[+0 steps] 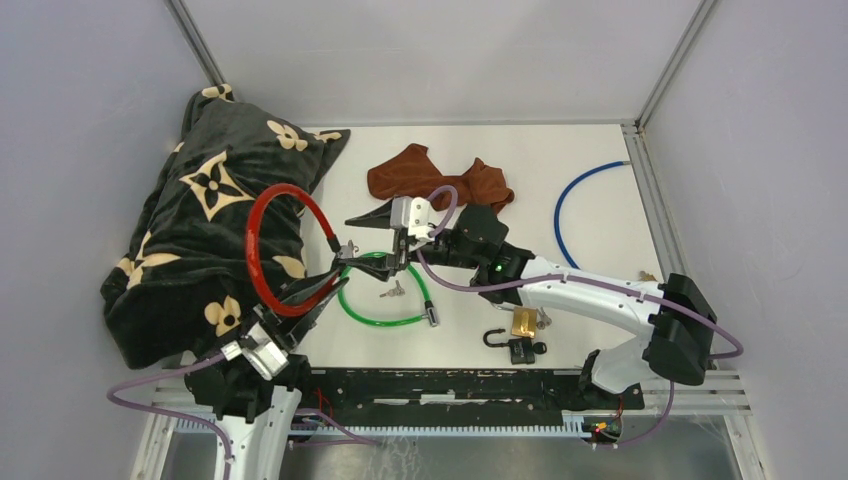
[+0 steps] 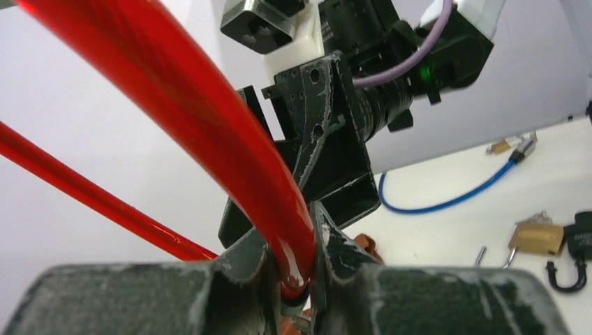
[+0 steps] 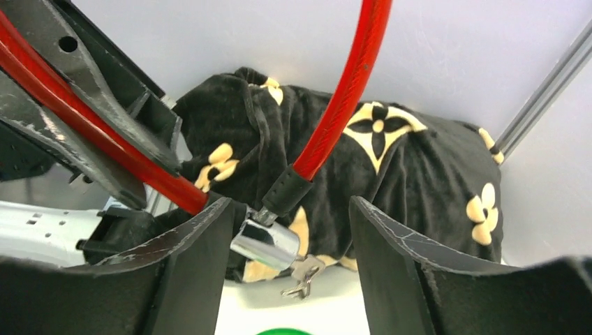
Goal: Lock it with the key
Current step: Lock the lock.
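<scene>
A red cable lock [image 1: 262, 215] hangs in the air as a loop over the left of the table. My left gripper [image 1: 338, 268] is shut on the red cable [image 2: 209, 118], which is pinched between its fingers [image 2: 335, 244]. The cable's silver lock cylinder [image 3: 269, 241] hangs at its end, and a key [image 3: 305, 269] sticks out of it with a second key dangling from a ring. My right gripper [image 3: 290, 202] stands open with the cylinder between its fingers, close to the left one; neither finger is on the key.
A green cable lock [image 1: 350, 305] lies on the table below the grippers, with loose keys [image 1: 393, 292] inside its loop. A brass padlock [image 1: 523, 322] and a black padlock [image 1: 520, 350] lie near the front. There is a blue cable [image 1: 565, 205] at the right, a brown cloth [image 1: 420, 175] at the back and a black flowered blanket [image 1: 200, 230] at the left.
</scene>
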Controlling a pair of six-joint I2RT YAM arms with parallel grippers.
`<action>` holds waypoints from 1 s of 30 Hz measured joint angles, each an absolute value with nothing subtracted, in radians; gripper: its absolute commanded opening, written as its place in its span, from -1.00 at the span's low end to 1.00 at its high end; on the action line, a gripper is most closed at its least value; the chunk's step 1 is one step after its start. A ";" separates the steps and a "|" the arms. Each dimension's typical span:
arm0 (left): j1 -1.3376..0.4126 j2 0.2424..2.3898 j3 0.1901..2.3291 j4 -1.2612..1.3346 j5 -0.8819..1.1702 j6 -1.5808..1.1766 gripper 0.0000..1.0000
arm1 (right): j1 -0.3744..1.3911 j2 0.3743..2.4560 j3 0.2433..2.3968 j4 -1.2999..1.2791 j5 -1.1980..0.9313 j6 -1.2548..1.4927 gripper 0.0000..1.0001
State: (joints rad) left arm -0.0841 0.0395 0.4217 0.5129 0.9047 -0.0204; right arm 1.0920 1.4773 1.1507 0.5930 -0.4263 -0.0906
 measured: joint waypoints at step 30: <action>-0.080 0.080 0.505 0.263 1.153 0.120 -0.97 | 0.929 1.378 1.063 0.360 -0.646 -0.144 0.96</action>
State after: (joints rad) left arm -0.0799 0.0799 0.5049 0.2630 1.1530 0.1196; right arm 0.9291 1.3785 1.0626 0.3595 -0.6460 -0.1444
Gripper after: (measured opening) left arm 0.204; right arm 0.978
